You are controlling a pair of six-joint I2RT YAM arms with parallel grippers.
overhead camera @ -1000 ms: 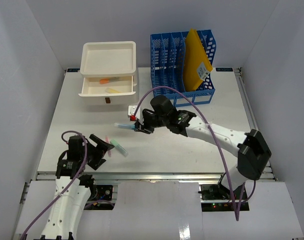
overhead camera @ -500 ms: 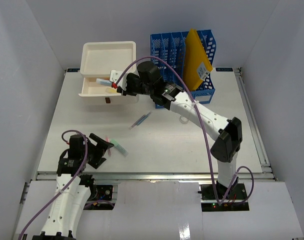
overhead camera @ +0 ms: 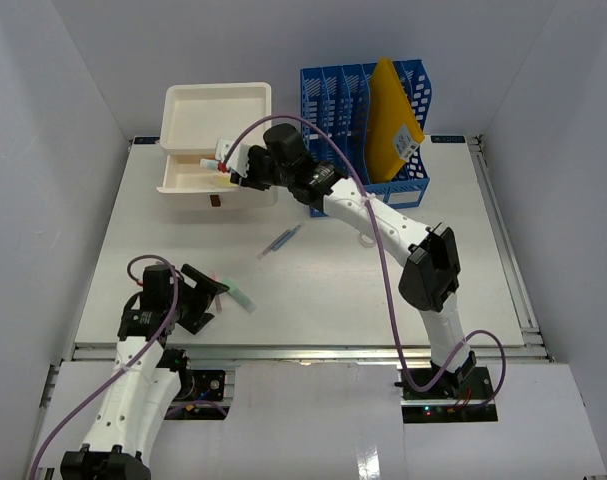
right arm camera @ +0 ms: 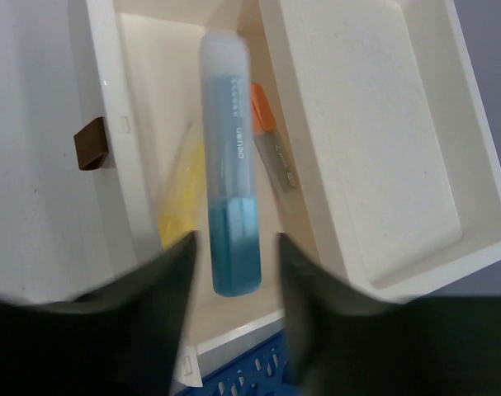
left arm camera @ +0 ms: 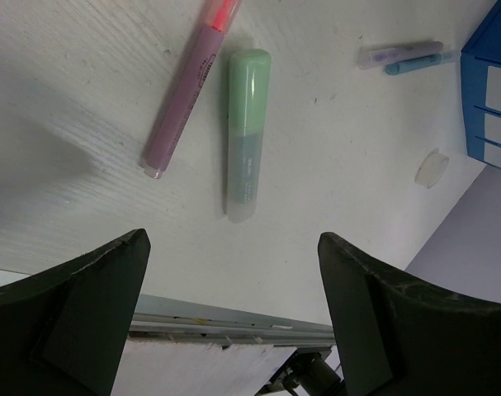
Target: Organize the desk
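My right gripper hangs over the open drawer of the white drawer box at the back left of the desk. A blue highlighter lies lengthwise between its fingers, with a gap on each side, so the gripper is open. Below it in the drawer are an orange-tipped item and a yellow one. My left gripper is wide open at the near left, just short of a green highlighter and a pink highlighter.
A blue pen lies mid-desk. A blue file rack with a yellow envelope stands at the back, right of the drawer box. A small white round cap sits near the rack. The silver rail edges the front.
The right arm swung from mid-desk to the open drawer with the blue highlighter, and its fingers have parted a little. The left arm has barely moved.
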